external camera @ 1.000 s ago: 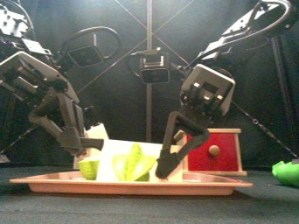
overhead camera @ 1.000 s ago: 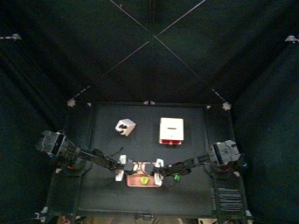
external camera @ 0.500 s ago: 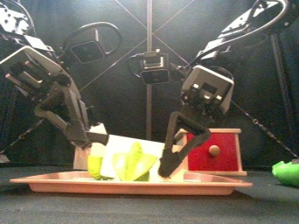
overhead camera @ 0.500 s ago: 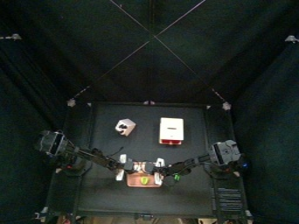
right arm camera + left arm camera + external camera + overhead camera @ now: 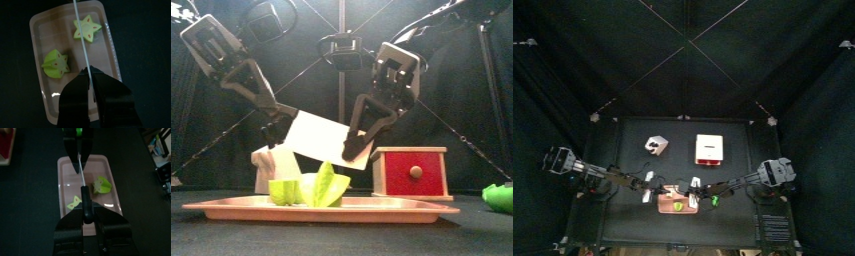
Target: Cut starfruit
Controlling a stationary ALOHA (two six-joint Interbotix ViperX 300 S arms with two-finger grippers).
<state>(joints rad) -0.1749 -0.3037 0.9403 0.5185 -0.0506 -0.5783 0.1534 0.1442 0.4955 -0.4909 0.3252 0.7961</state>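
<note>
Front view shows both arms lifted above the salmon-pink tray [image 5: 225,205], with a flat white blade [image 5: 321,140] hanging in the air between them, tilted. The left claw [image 5: 283,118] is clenched on the black handle at the blade's left end. The right claw [image 5: 356,125] is pinched on its right side. Each wrist view shows the blade edge-on, as a thin pale line running out from the handle in the left view and from between the claw's nearly closed jaws in the right.

Under the blade, and apart from it, the starfruit [image 5: 311,188] lies in two yellow-green pieces on the tray, in the lower middle of the frame. The right wrist view shows them separately. A pale star-shaped slice [image 5: 87,27] lies flat near one end of the tray. A greener, thicker chunk [image 5: 56,62] sits nearer the tray's middle, on the other side of the blade line.

Top view places the tray at the worktop's [image 5: 633,170] front edge, between the two arms. A cream-and-red box [image 5: 710,148] stands behind it, right of centre, and a small whitish object [image 5: 655,146] sits to the box's left. Something small and green [image 5: 496,196] rests on the worktop at the far right edge of the front view.
</note>
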